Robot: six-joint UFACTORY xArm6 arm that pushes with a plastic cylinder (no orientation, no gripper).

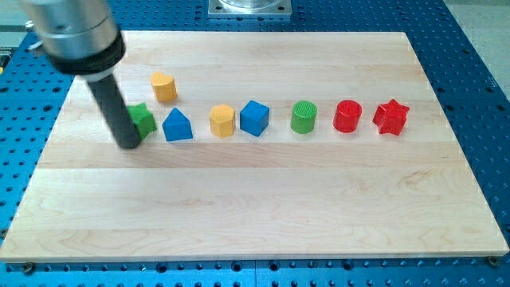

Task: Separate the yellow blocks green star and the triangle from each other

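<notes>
My tip [128, 144] rests on the board at the view's left, touching the left side of the green star [144, 119], which the rod partly hides. The blue triangle [177, 126] sits just right of the star with a small gap. One yellow block [163, 86], heart-like in shape, stands above and between them, toward the view's top. A second yellow block [222, 121] of hexagonal shape sits right of the triangle.
Further along the row to the view's right are a blue cube [255, 118], a green cylinder [304, 117], a red cylinder [347, 116] and a red star [391, 116]. The wooden board [255, 215] lies on a blue perforated table.
</notes>
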